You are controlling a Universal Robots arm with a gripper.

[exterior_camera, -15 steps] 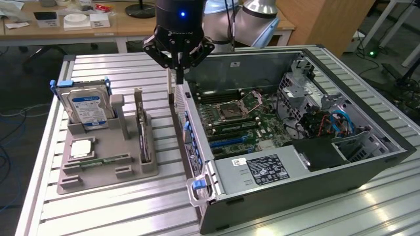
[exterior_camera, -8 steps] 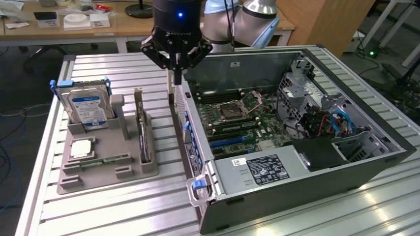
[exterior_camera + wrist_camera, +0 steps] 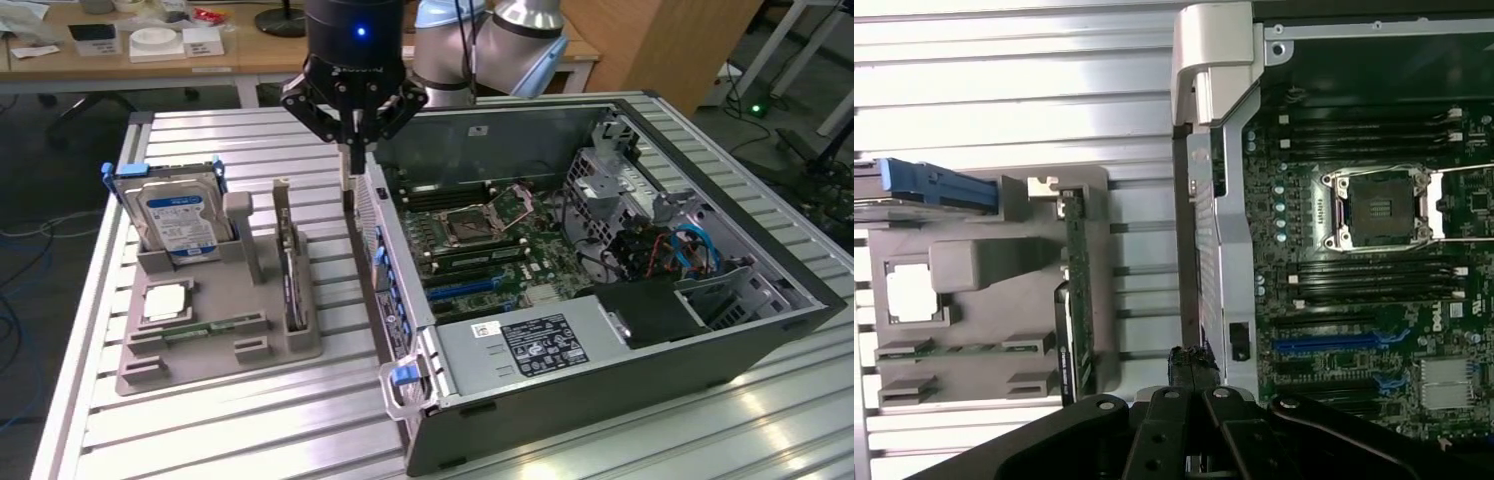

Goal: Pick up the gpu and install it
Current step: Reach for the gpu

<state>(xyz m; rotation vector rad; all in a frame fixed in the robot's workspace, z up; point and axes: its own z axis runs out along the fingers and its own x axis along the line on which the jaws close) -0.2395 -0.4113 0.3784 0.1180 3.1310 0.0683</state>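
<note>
The gpu [image 3: 288, 265] stands on edge in a slot of the grey holder [image 3: 214, 345], its silvery end up at the far side. In the wrist view the gpu [image 3: 1078, 300] is a thin green-brown strip in the holder [image 3: 974, 260]. My gripper [image 3: 352, 185] hangs shut and empty above the gap between the holder and the open computer case [image 3: 747, 340], to the exterior view's right of the gpu and apart from it. In the wrist view the gripper [image 3: 1190, 365] has its fingers meeting beside the case's wall [image 3: 1219, 250].
The holder also carries a hard drive [image 3: 180, 215] with a blue-white label, a cpu [image 3: 167, 300] and a memory stick [image 3: 200, 328]. Inside the case lies the motherboard [image 3: 481, 250] with blue slots [image 3: 1324, 345]. Desks stand behind the slatted metal table [image 3: 240, 420].
</note>
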